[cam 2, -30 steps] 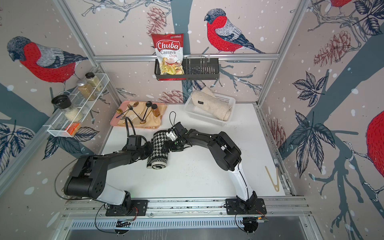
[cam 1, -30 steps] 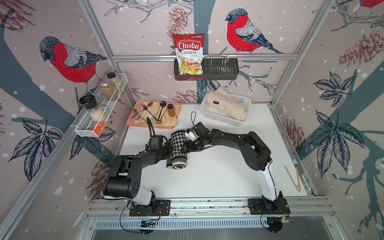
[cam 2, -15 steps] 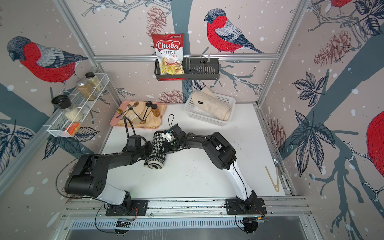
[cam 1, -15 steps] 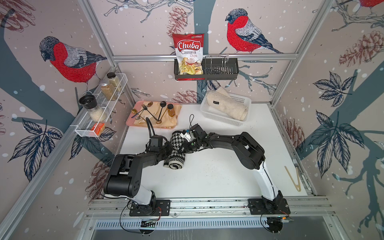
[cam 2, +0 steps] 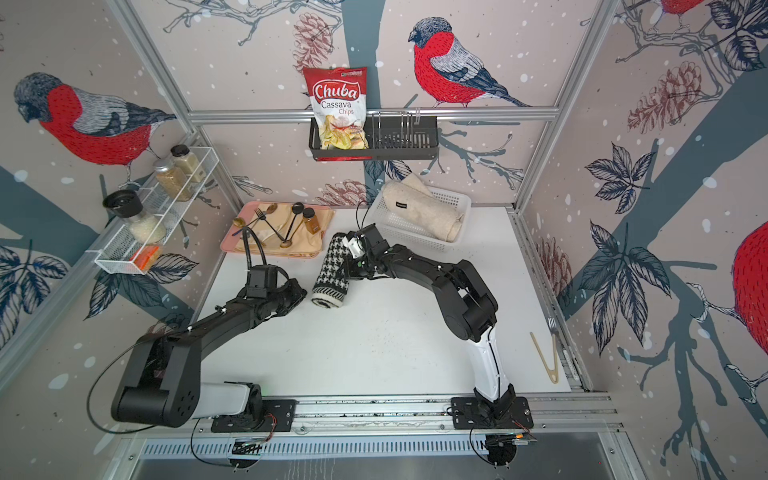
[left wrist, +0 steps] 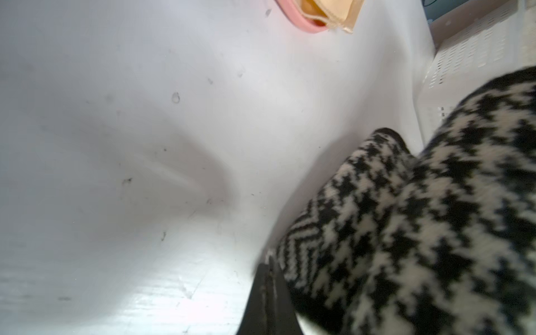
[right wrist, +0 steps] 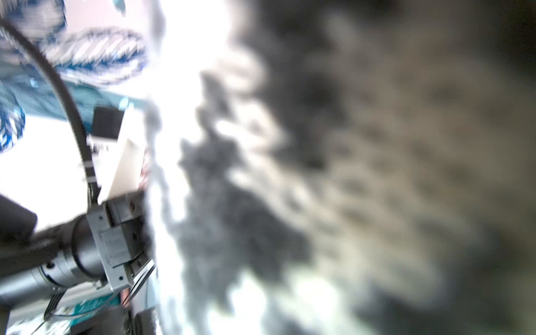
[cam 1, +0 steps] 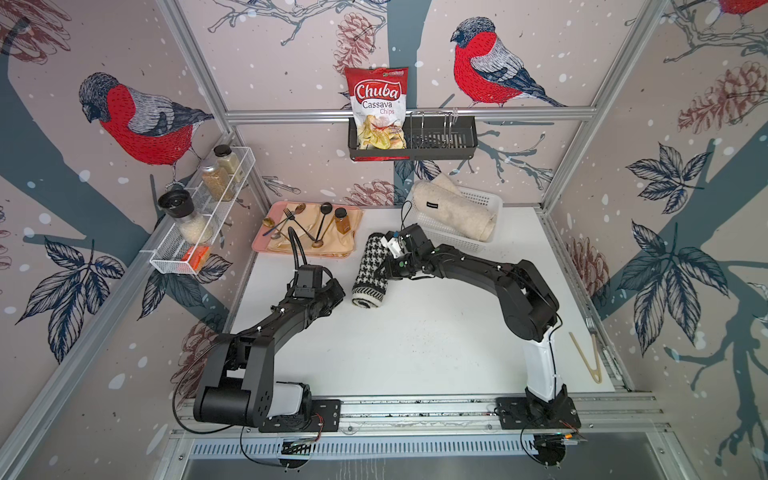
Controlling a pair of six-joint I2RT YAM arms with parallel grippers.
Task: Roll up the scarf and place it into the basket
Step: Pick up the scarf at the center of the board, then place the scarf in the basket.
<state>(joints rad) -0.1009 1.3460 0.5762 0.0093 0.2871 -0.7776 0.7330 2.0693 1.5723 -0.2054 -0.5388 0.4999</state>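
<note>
Since a second back the scarf (cam 1: 370, 270) had scooted toward the basket (cam 1: 478, 195), and it was now just short of it. The left claw (cam 1: 338, 291) sat pinched shut by its near end. The right claw (cam 1: 390, 266) pressed into its side, and I couldn't tell if it gripped. Rolling looked done; next it'd need carrying over the rim.

The left arm (cam 1: 266, 332) and right arm (cam 1: 478, 268) are matte black with chunky round joints. A black cable (cam 1: 296, 245) arches up just behind the left gripper (left wrist: 268, 262). A white link (cam 1: 540, 365) stands at the right arm's foot.
</note>
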